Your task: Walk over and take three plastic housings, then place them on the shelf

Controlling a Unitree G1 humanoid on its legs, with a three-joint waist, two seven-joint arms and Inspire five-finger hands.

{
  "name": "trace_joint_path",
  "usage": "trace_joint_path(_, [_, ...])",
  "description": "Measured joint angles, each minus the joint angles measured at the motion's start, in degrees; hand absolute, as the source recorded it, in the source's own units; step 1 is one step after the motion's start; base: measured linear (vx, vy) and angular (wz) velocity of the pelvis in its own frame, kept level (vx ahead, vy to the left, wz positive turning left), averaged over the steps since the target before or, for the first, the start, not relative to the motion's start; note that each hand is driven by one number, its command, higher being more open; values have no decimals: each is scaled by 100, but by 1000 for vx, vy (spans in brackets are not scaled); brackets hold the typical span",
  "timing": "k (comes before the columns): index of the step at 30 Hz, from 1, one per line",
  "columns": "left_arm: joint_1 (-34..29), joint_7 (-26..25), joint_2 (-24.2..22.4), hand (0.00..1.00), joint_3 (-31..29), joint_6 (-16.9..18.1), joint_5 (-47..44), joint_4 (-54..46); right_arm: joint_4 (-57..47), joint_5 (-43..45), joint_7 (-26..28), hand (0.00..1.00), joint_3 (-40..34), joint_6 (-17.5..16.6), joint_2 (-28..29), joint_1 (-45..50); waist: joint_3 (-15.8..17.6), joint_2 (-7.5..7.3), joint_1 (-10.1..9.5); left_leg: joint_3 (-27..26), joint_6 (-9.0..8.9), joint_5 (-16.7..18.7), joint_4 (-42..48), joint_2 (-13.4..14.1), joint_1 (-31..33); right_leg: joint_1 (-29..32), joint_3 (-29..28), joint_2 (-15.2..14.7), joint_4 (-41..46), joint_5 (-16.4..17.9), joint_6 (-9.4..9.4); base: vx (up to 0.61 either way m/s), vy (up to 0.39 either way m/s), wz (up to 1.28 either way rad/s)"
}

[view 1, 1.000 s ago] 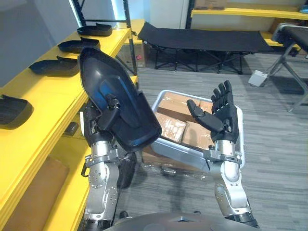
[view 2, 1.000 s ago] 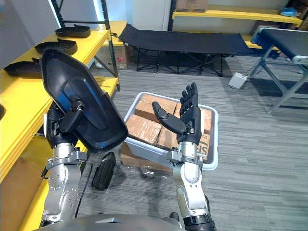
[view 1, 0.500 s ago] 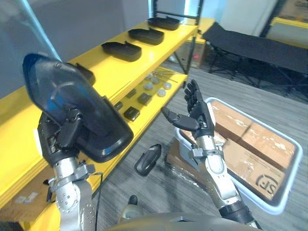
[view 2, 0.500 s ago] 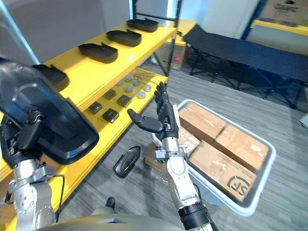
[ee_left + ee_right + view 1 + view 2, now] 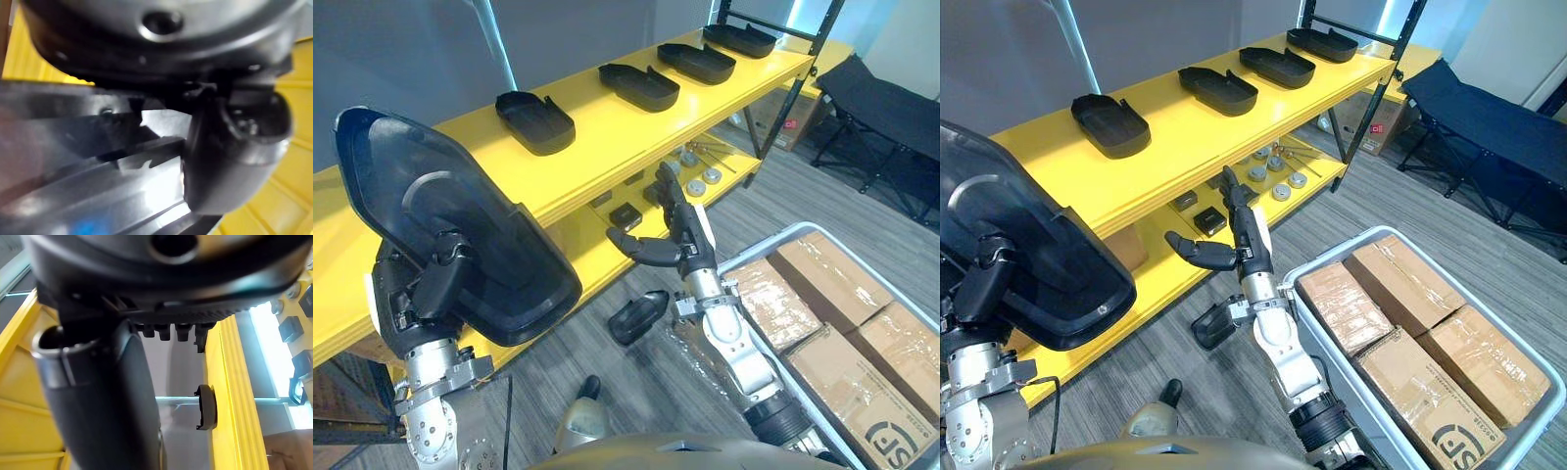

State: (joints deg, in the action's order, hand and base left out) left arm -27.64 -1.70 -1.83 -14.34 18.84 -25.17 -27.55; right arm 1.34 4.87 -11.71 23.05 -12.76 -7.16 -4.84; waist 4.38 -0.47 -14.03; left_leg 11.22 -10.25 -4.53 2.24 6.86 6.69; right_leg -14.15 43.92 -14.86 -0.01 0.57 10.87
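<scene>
Delivery leg: left hand (image 5: 423, 294), lower left, grips 1 black plastic housing (image 5: 431, 211); right hand (image 5: 674, 243), centre, open, empty. Next, prob.: reach up, set housing on yellow shelf (image 5: 597, 129).

The big glossy black plastic housing (image 5: 460, 225) hides the left hand's (image 5: 403, 302) fingers. At five o'clock the grey bin (image 5: 759, 247) of cardboard boxes (image 5: 827, 279) is cropped. The lower yellow shelf's (image 5: 579, 235) small parts (image 5: 695, 184) are unidentifiable.

Glossy black housing (image 5: 494, 269), yellow shelf (image 5: 592, 125), brown cartons (image 5: 1400, 284), grey plank-patterned floor (image 5: 1136, 362)
</scene>
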Motion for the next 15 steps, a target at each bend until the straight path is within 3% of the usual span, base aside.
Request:
trace_joint_path(5, [7,-18,33,0,323,-5,38,9,-2,4,185,100,-74,-1,-238,60,140,53,129,-139,111,12,158,2,89,-20,-29,-2,1,25,-36,-54,16,1])
trace_joint_path(8, [296,74,212,0,757,-6,31,211,-2,-5,140,100,-406,-7,-228,338,272,131,297,-550,423,-339,169,-68,410,-3,312,-3,79,53,-39,-74,47,59])
trace_joint_path(10, [369,85,221,0,976,-7,32,411,8,-39,108,100,-539,-7,-230,483,453,261,313,-573,435,-460,74,-54,378,-4,297,-3,184,105,-41,-125,81,32])
trace_joint_path(15, [307,-57,283,0,1100,-22,160,509,7,13,203,100,-590,-78,-214,661,470,270,372,-690,502,-529,-105,-42,278,-6,183,-18,201,162,5,-90,48,1])
